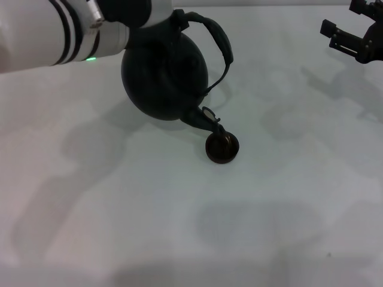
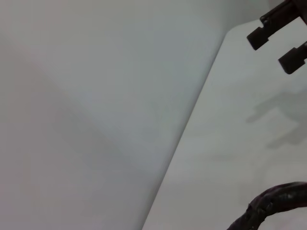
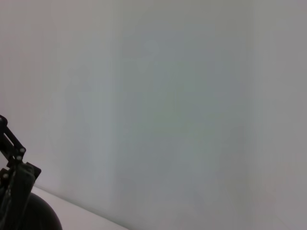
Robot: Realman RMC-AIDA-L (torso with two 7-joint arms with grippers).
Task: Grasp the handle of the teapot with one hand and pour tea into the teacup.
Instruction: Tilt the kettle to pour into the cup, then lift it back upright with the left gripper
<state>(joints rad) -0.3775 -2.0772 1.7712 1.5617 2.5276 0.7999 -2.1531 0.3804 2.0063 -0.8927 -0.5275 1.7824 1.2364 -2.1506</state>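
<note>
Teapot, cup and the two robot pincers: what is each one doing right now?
teapot: lifted and tipped, spout pointing down over the cup.
handle: up by the left arm, the grip itself hidden.
teacup: upright on the table, right under the spout.
left pincer: hidden behind the arm and pot.
right pincer: open, holding nothing, off at the far right.
</note>
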